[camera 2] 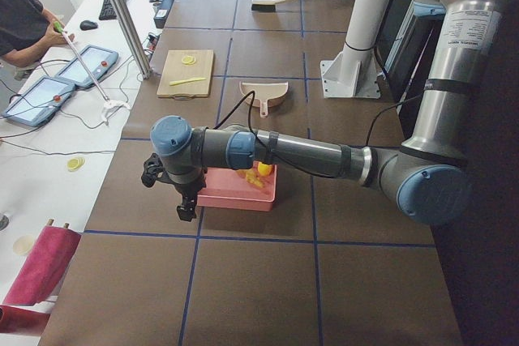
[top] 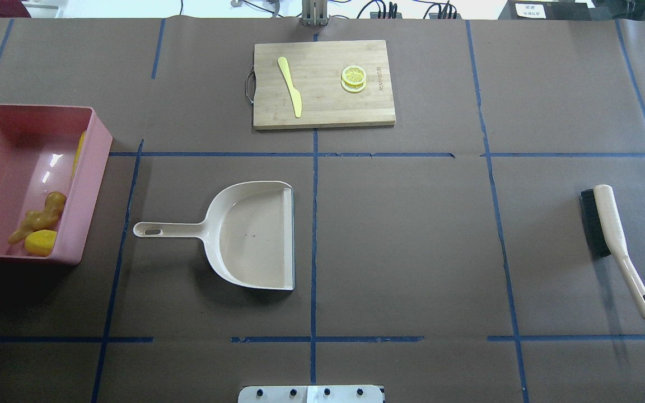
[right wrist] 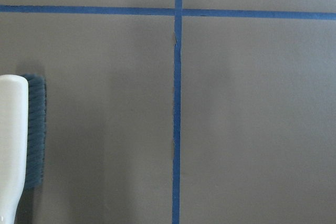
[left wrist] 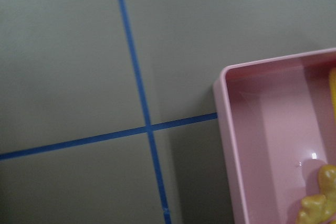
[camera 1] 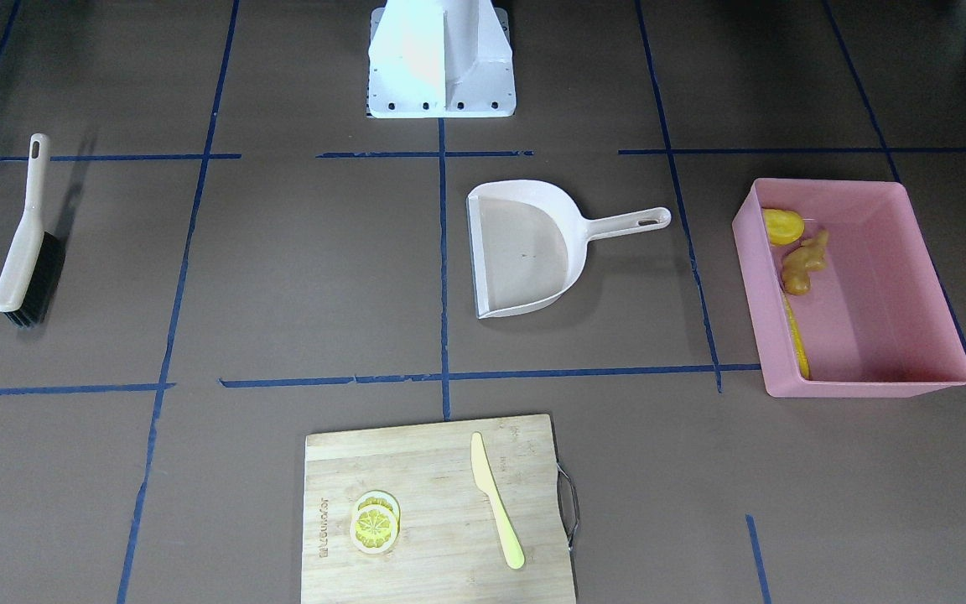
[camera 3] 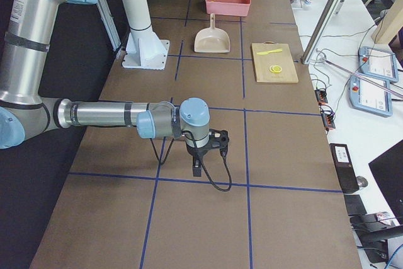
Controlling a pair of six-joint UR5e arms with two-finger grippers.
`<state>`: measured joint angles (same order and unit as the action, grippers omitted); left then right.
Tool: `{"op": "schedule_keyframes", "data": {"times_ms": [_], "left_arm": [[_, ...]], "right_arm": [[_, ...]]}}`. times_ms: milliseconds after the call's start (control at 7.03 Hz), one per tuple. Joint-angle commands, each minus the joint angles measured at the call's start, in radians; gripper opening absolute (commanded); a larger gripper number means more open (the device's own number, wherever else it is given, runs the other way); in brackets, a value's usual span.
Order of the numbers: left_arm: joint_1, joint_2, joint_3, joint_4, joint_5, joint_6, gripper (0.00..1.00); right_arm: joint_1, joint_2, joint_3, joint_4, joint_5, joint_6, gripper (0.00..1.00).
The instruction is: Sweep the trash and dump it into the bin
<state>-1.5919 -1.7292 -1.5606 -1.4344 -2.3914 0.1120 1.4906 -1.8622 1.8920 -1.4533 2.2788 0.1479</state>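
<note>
Sweeping and dumping look finished, no move needed: corn cob, oval lump and ginger root lie in the pink bin at the dustpan's nine o'clock; both jaws stand open

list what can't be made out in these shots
Left side view: left claw is small and dark; it is open, but hard to make out.
Right side view: right claw likewise.
Front view: corn is mostly hidden by the bin wall.
Right wrist view: brush is cut off by the left edge.
Left wrist view: ginger is cut off at the bottom right corner.
</note>
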Motion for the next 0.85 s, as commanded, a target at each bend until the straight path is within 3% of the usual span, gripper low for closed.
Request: {"op": "schedule_keyframes", "data": {"times_ms": [0,142,285,711], "left_arm": [[-0.011,0.072,-0.022,0.017,0.000,-0.005,1.00],[-0.011,0.115,-0.065,0.011,0.005,-0.003,1.00],[-0.011,0.125,-0.123,0.012,0.094,-0.009,1.00],[-0.005,0.184,-0.107,-0.026,0.121,-0.005,1.00]], "right_arm": [[0.002,0.029,-0.008,0.001,-0.005,0.001,1.00],[0.002,0.046,-0.013,0.001,-0.004,0.007,1.00],[0.002,0.057,-0.024,0.001,-0.005,0.009,1.00],[0.000,0.069,-0.051,0.008,-0.007,0.007,1.00]]}}
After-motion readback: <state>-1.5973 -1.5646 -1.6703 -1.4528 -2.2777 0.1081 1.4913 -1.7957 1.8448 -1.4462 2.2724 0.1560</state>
